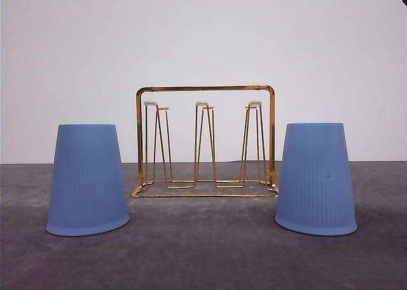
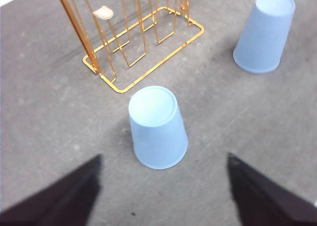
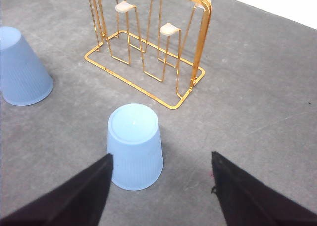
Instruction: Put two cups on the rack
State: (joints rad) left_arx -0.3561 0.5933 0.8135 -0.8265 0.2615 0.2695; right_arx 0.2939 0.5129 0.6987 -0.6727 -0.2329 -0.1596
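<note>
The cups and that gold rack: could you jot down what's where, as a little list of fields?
left cup: upside down on the table, left of the rack
right cup: upside down, right of the rack
rack: gold wire, upright between them, prongs bare
left pincer: open, short of the left cup
right pincer: open, short of the right cup
table: grey

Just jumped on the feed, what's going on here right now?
Nothing is held yet. Both cups stand upside down on the grey table: the left cup and the right cup, either side of the gold rack, whose prongs are bare. The left end effector and right end effector are open, each hovering short of its nearer cup.
</note>
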